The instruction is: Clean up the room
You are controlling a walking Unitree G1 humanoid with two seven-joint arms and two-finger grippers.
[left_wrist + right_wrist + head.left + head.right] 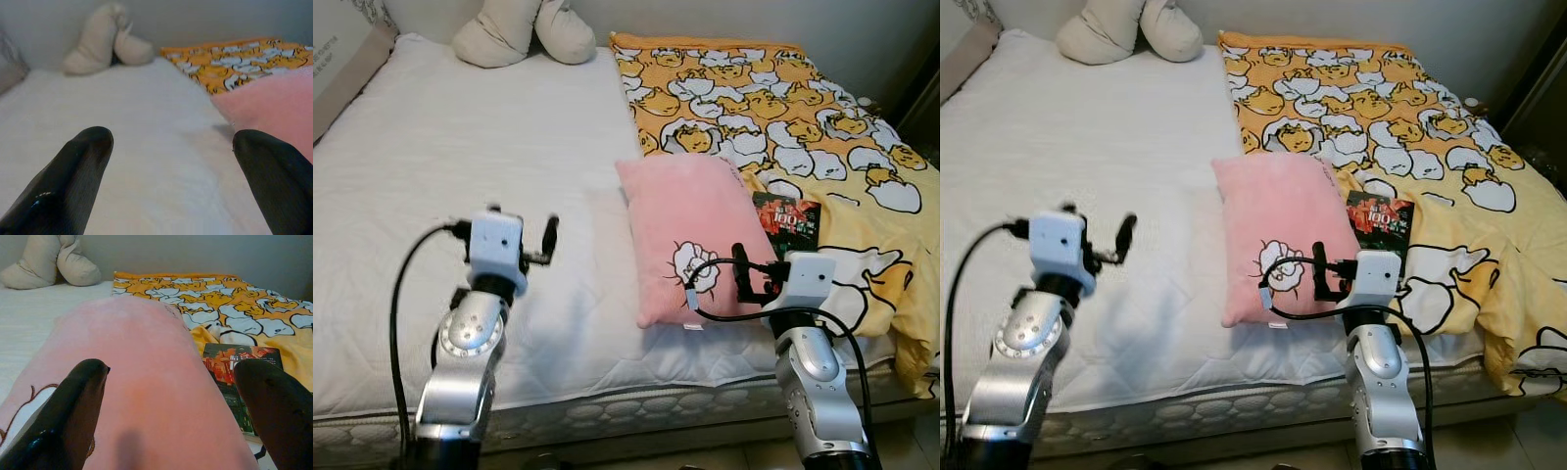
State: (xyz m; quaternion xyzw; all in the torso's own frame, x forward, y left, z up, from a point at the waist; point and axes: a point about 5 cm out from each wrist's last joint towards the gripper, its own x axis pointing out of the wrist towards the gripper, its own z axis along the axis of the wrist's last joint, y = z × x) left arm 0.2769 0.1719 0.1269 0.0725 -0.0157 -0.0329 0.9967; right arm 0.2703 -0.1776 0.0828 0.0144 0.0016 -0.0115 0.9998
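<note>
1. White quilted bedding covers the bed (460, 147), which is seen from its foot end, with a pale wall behind the head end.
2. A pink pillow (690, 230) is laid lengthwise near the middle of the bed, close to the foot edge; a white sheep-like figure is stitched on its near half and a small white tag hangs at its near edge.
3. A dark book (786, 217) with a red and green cover is placed just beside the pillow on the robot's right, resting on the blanket.
4. An orange-yellow blanket (783, 108) printed with white and yellow cartoon shapes is spread over the right half of the bed and hangs over the foot edge at the right corner.
5. A beige knotted cushion (524, 29) is set at the head of the bed against the wall.
6. The right end effector (171, 396) is held just above the near end of the pink pillow, its two black fingers (73, 406) spread apart with nothing between them.
7. The left end effector (171, 166) is raised over the bare white sheet to the left of the pillow, its fingers (73, 171) likewise spread wide and gripping nothing.
</note>
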